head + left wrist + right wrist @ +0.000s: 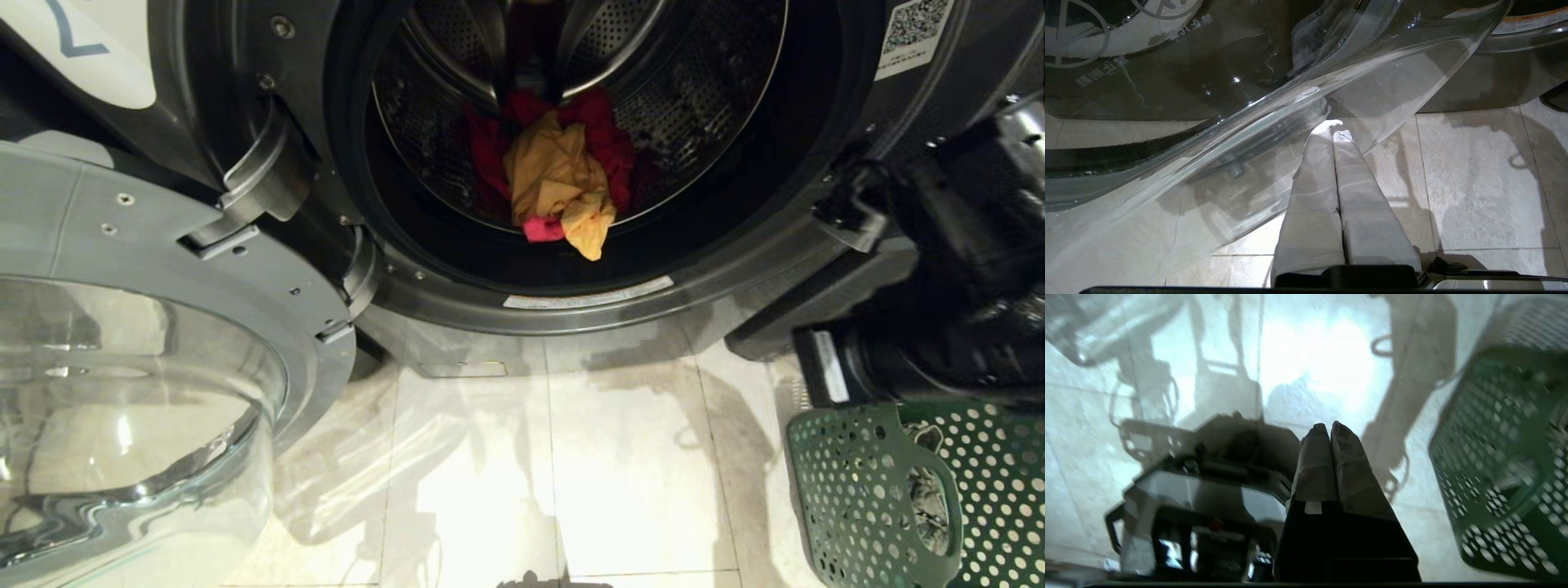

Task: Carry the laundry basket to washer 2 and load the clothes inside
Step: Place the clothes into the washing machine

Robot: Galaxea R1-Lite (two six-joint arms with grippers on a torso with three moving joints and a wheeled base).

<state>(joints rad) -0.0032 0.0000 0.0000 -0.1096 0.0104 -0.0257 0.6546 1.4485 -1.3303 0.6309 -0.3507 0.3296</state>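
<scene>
Basket (865, 490) upright, mouth up — clothes (559, 184) in drum.

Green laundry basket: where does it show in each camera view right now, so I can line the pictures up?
Head view: green laundry basket at the lower right corner, on the floor.
Left wrist view: not in it.
Right wrist view: along the right edge, beside the shut right gripper.
Shared landmark: the pale tiled floor.

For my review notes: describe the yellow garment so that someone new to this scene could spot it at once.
Look into the open washer, whose round door hangs open at the left. Inside the perforated steel drum, a small heap lies near the front lip. The yellow garment lies crumpled on top, the only mustard piece among red clothes.
</scene>
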